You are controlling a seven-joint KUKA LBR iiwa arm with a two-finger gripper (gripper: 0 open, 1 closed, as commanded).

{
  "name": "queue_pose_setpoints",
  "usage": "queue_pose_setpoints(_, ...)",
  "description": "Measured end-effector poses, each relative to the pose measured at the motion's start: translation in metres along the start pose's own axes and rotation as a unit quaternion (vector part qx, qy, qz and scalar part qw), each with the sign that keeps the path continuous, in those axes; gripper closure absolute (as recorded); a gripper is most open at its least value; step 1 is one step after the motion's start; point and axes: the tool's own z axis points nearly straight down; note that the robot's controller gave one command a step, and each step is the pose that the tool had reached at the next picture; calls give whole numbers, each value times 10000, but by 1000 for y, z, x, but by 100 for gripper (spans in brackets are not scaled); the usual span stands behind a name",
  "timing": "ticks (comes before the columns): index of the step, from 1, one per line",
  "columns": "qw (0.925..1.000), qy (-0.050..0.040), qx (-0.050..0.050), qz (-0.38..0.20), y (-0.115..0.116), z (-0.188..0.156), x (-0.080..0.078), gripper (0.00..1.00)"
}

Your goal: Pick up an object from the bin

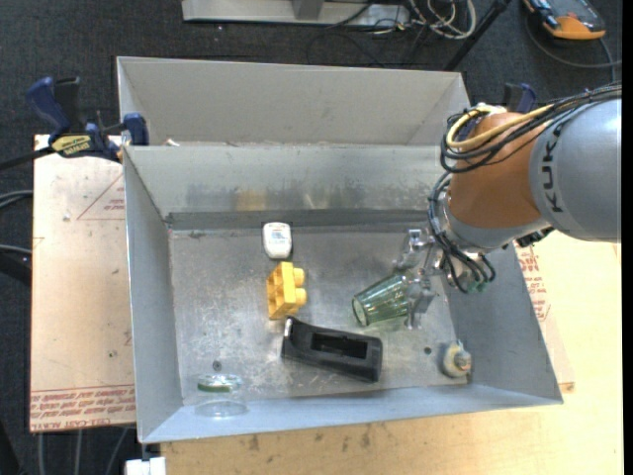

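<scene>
**Green-tinted clear cup on its side, gripper down at its right end**

Camera view: the bin (297, 107) holds a few scattered things. The gripper (419, 277) is low over the right half of the floor, under the arm's orange wrist cover. It meets the right end of a clear, green-tinted cup (381, 305), which lies on its side just right of the bin's middle. Whether the gripper is wide, narrow or already closed on the cup cannot be told, because metal and clear wall overlap there.

A black oblong tray (331, 350) lies near the cup's lower left and appears not to touch it. A yellow block (285, 291) and a small white piece (277, 238) lie farther left. A small round knob (455, 361) sits toward the near right corner, and a clear lid (220, 385) toward the near left one.

As for handling, the cup is probably light, stiff and thin-walled. Its smooth, curved side would be slippery and would let it roll on the metal floor. Glass or plastic cannot be told, so gentle pressure seems wise. The safest hold is likely across the body near the rim, squarely over its axis so it cannot squirt sideways.
</scene>
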Motion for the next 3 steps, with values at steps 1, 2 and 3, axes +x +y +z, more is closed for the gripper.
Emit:
queue_pose_setpoints(1, 10000, 0, 1, 0, 0, 0, 0, 100)
queue_pose_setpoints(2, 10000, 0, 1, -1, 0, 0, 0, 100)
queue_pose_setpoints(3, 10000, 0, 1, -1, 0, 0, 0, 100)
